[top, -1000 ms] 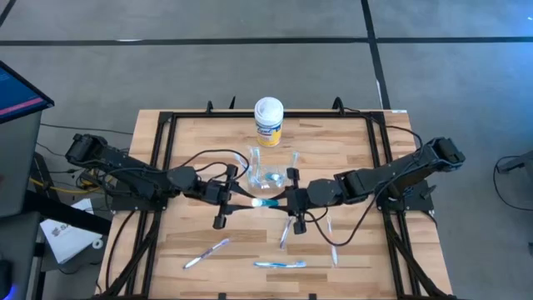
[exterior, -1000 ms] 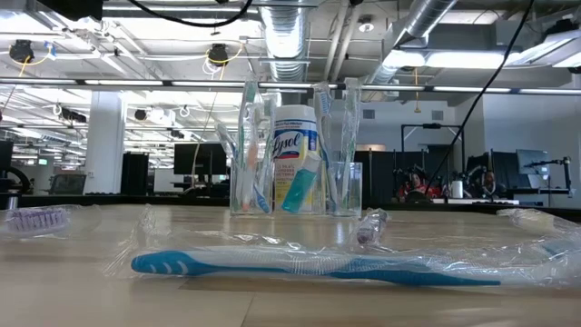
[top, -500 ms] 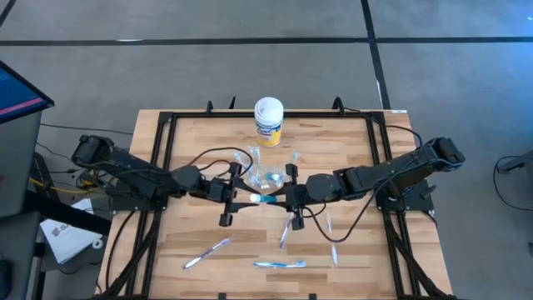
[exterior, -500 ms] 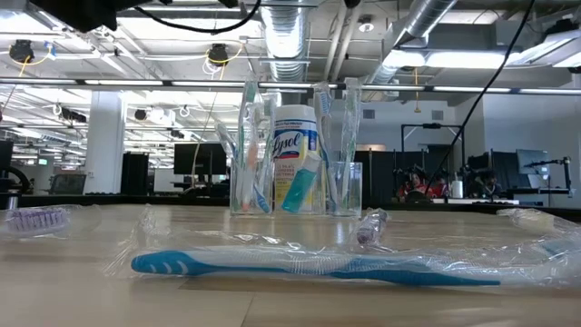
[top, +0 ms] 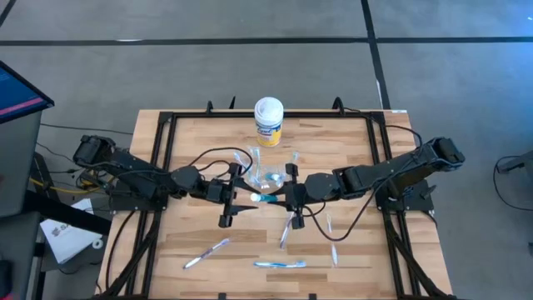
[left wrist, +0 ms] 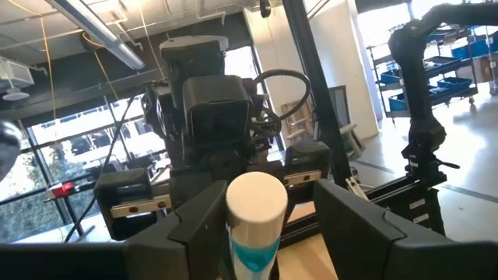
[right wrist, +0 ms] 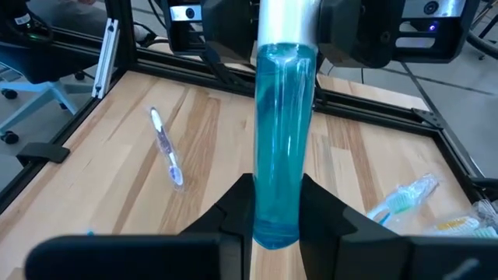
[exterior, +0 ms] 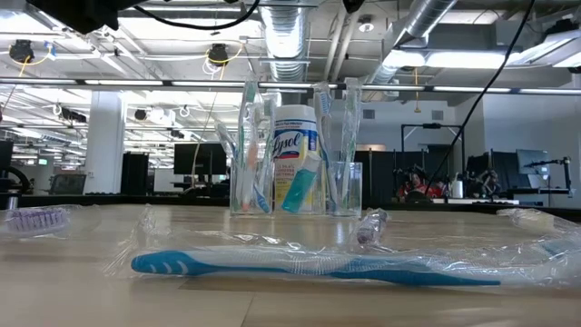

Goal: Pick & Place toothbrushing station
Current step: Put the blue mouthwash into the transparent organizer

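A teal-blue tube (top: 262, 199) with a white cap is lying level in the air over the middle of the wooden table (top: 350, 146), between the two grippers. The right gripper (top: 283, 200) is clamping the tube's flat tail end between its fingers (right wrist: 233, 204), as the right wrist view shows. The left gripper (top: 246, 197) is standing at the white cap (left wrist: 255, 204) with its fingers (left wrist: 194, 222) spread to either side of it, a gap showing on one side only. Just behind the tube, a see-through plastic holder is standing upright, holding toothbrushes on end and a second teal tube (exterior: 300, 186) leaning in it. A yellow canister (top: 268, 122) with a white lid is standing behind the holder at the table's far edge. On the near half of the table, a wrapped blue toothbrush (top: 280, 264) is lying flat, a purple-headed toothbrush (top: 206, 252) is lying to its left, and further wrapped toothbrushes (top: 332, 242) are lying to its right, all well apart from the holder.
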Motion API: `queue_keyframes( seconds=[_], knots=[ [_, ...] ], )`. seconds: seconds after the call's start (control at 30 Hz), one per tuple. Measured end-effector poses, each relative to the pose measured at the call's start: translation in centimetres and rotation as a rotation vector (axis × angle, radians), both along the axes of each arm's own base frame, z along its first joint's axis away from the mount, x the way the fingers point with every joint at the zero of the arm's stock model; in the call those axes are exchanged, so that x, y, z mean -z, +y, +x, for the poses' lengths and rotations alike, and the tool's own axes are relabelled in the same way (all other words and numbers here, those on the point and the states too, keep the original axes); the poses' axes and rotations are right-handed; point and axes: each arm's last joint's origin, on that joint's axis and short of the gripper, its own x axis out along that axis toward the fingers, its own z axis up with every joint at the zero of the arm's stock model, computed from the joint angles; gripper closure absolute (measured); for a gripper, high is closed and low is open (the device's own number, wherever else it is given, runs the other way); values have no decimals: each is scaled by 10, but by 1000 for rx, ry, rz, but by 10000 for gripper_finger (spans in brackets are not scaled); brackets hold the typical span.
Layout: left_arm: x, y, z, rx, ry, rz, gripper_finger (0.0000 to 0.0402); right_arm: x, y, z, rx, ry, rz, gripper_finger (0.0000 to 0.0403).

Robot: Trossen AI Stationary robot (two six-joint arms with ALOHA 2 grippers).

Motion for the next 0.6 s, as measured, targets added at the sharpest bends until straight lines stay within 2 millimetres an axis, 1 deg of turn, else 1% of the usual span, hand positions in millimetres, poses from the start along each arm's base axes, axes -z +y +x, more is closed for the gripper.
queue_keyframes(
  seconds=[0.1, 0.2, 0.27, 0.43, 0.6],
  knots=[
    [0, 0, 0, -1, 0, -1, 222, 0, 0, 0, -2, 0, 1, 342],
    [0, 0, 0, -3, -1, -2, 237, 0, -1, 0, 0, 0, 2, 342],
    [0, 0, 0, -7, -1, -4, 255, 0, -1, 0, -2, 0, 2, 342],
    [0, 0, 0, -9, -2, -3, 314, 0, -1, 0, -3, 1, 3, 341],
    [0, 0, 0, -8, 2, -6, 315, 1, -1, 0, 0, 10, 7, 320]
  ],
)
